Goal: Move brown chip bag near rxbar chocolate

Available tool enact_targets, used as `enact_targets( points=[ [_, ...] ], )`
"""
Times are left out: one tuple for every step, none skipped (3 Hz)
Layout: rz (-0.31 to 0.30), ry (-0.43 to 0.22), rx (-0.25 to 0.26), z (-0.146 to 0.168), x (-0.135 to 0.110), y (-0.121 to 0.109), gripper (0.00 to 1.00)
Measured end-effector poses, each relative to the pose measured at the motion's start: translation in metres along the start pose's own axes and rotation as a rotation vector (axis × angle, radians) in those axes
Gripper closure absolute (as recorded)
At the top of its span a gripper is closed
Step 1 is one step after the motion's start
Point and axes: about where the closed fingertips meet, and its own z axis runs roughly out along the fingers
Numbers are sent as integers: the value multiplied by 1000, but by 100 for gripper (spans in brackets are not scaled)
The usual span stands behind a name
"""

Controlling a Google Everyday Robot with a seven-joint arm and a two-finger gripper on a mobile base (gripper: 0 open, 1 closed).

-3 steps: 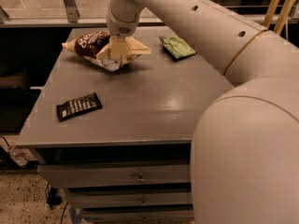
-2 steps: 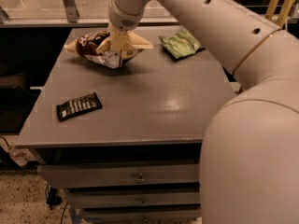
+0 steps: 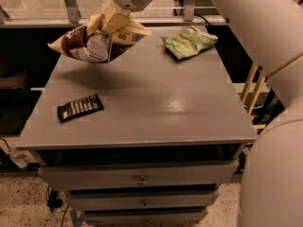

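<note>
Jaws of the gripper (image 3: pixel 115 19), high over the far left, clench the brown chip bag (image 3: pixel 89 44), which hangs clear of the table (image 3: pixel 156 103). Best carried forward and lowered just beside the rxbar chocolate (image 3: pixel 79 108) at front left, not onto it.

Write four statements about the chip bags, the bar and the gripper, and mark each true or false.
1. The brown chip bag lies flat on the table. False: it hangs above the table's far-left part, held by the gripper, which is shut on its top.
2. The rxbar chocolate lies on the table's near-left part. True.
3. The green chip bag touches the rxbar chocolate. False: it lies at the far-right corner, well apart from the bar.
4. The gripper is over the far-left part of the table. True.
</note>
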Motion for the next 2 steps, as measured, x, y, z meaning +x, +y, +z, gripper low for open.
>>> enact_targets(
  points=[
    [4,-139,0,-30,-40,19,100],
    [9,-197,-12,-44,-64,45,100]
  ],
)
